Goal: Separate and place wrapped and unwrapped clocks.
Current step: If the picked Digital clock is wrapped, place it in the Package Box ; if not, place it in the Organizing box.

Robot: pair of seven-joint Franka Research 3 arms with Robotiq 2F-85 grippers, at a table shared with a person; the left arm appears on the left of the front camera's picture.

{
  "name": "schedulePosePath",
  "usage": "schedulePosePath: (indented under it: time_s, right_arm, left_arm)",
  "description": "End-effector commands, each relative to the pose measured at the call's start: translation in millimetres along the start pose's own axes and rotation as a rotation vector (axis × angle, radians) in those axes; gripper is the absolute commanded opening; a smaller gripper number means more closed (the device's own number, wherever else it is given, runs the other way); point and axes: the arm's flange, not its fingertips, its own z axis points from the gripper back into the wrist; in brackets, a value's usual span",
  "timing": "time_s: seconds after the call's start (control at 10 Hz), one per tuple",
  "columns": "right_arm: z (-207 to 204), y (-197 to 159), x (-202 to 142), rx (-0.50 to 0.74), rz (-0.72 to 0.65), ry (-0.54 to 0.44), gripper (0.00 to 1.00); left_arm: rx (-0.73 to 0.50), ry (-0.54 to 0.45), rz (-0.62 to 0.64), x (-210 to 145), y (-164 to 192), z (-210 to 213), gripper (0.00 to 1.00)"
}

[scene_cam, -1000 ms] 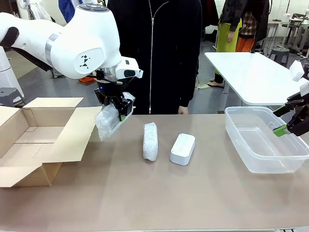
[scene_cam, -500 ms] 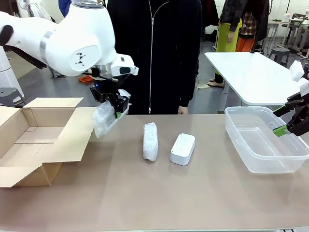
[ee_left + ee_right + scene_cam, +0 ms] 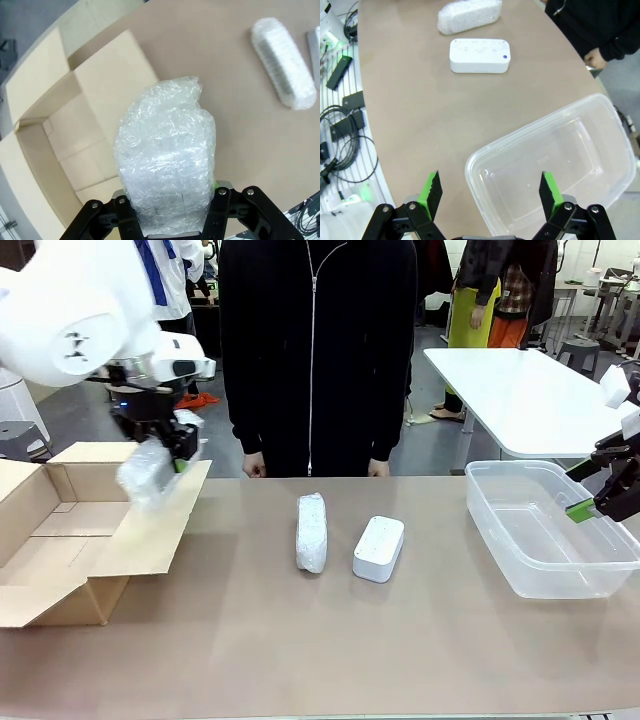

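In hand: left fingers (image 3: 179, 451) grip one wrapped clock (image 3: 148, 475), apparently above the cardboard box (image 3: 60, 530).
Waiting: second wrapped clock (image 3: 312, 531), bare clock (image 3: 379, 548) on tabletop (image 3: 300, 650).
Right fingers (image 3: 432, 192): wide, empty.

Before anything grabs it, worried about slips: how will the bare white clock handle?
The bare white clock is likely rigid, its smooth plastic shell possibly slippery. Lying flat on a broad face, it should slide, not roll or tip.

Glossy white rounded left arm (image 3: 70, 340) with black marking; right pincer (image 3: 491, 176) black, green-padded.
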Motion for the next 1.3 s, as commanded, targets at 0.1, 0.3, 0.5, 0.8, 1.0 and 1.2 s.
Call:
schedulePosePath:
  time_s: [0.1, 0.3, 0.5, 0.8, 1.0, 1.2]
  right_arm:
    - [-2.4, -1.6, -1.0, 0.015, 0.008, -0.03, 1.0]
    - [-2.4, -1.6, -1.0, 0.015, 0.008, -0.03, 1.0]
    - [-2.4, -1.6, -1.0, 0.015, 0.008, -0.03, 1.0]
    - [-2.4, -1.6, -1.0, 0.015, 0.008, -0.03, 1.0]
    - [-2.4, -1.6, -1.0, 0.015, 0.008, -0.03, 1.0]
    - [-2.4, -1.6, -1.0, 0.015, 0.008, -0.03, 1.0]
  left_arm:
    - [-0.008, -0.073, 0.056, -46.6, 59.7, -0.4, 0.52]
    - [0.01, -0.088, 0.031, -77.5, 97.9, -2.7, 0.52]
    - [-0.018, -0.068, 0.066, -99.7, 127.2, -12.9, 0.52]
    - [-0.087, -0.086, 0.053, -115.4, 160.3, -39.6, 0.52]
    - [-0.102, -0.062, 0.121, -115.6, 173.1, -56.6, 0.52]
    - [-0.093, -0.022, 0.161, -111.0, 183.3, -73.2, 0.52]
